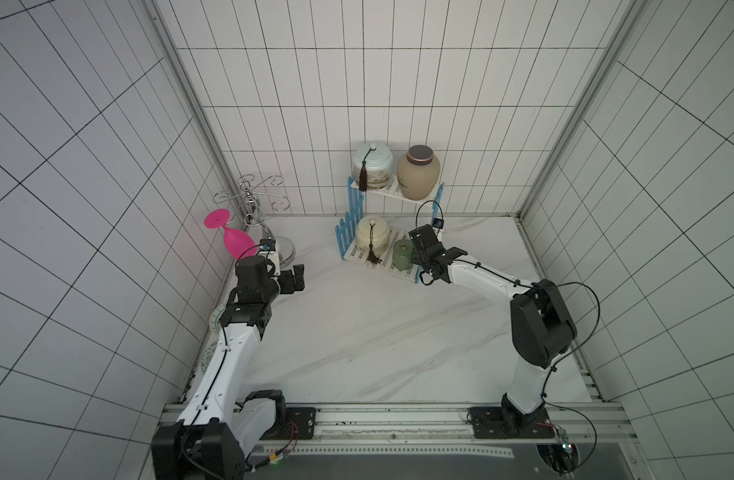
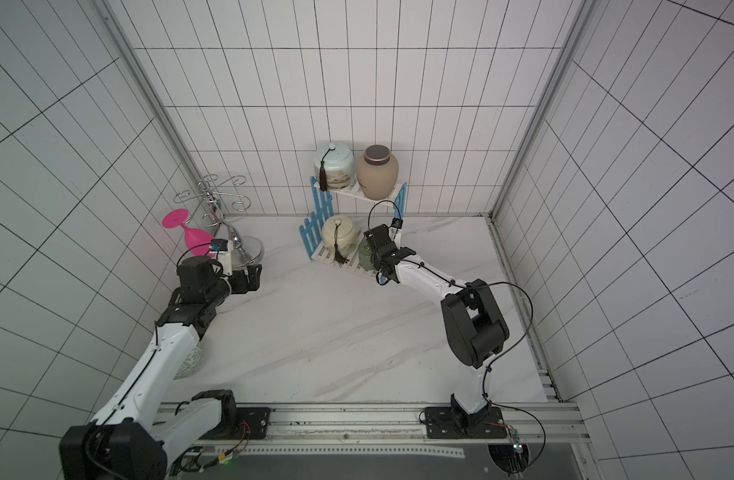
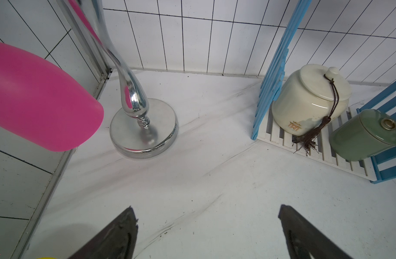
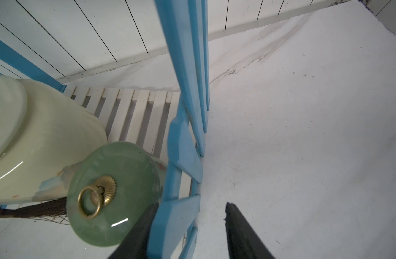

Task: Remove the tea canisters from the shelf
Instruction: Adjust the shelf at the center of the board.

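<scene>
The shelf (image 1: 387,191) stands at the back wall. A pale-blue tea canister (image 1: 371,166) and a tan one (image 1: 418,172) sit on its upper board. On the lower board are a cream canister (image 1: 372,235) and a small green one (image 4: 111,192). My right gripper (image 4: 192,203) is down at the shelf's right side, open, straddling a blue picket (image 4: 183,143). One finger sits between the green canister and that picket, while the other is outside over the table, apart from the picket. My left gripper (image 3: 206,207) hovers wide open and empty over the table, left of the shelf.
A chrome scrolled stand (image 1: 257,208) with a round base (image 3: 143,132) stands in the back left corner, and a pink goblet (image 1: 232,241) hangs from it close to my left wrist. A patterned dish (image 2: 190,361) lies under the left arm. Tiled walls close in on three sides.
</scene>
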